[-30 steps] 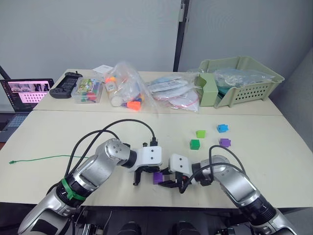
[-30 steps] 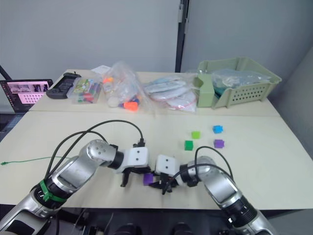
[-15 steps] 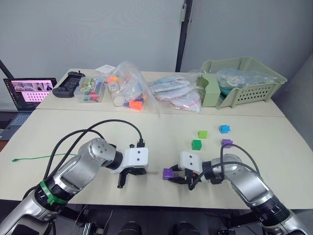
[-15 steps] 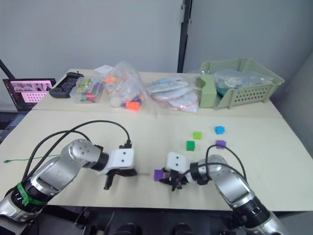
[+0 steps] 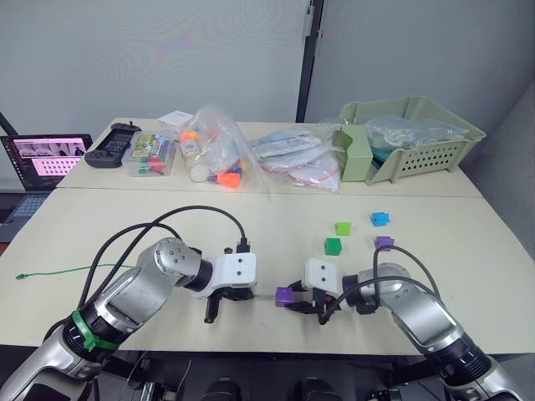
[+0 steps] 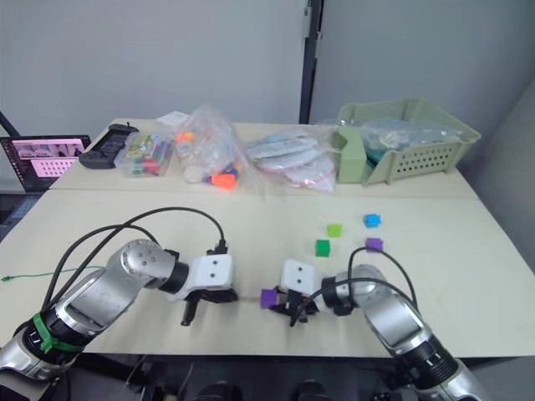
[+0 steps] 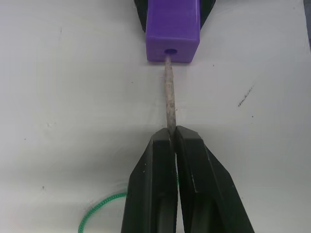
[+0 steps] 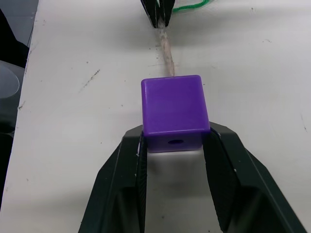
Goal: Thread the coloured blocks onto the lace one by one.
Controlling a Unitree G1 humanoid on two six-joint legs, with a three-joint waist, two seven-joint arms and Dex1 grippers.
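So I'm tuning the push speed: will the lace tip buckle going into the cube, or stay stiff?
Probably stiff: the pale tip runs straight from the shut left pincer to the purple cube's hole. The green lace behind curls loosely, so it likely flops. The right pincer clamps the cube, so it shouldn't slide.

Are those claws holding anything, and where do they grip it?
Left claw pinches the lace by its stiff pale tip; right claw clamps the purple block by its two sides.

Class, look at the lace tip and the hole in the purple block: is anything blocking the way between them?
Nothing visible does. The left gripper pinches the lace, whose pale tip already meets the hole of the purple block held by the right gripper.
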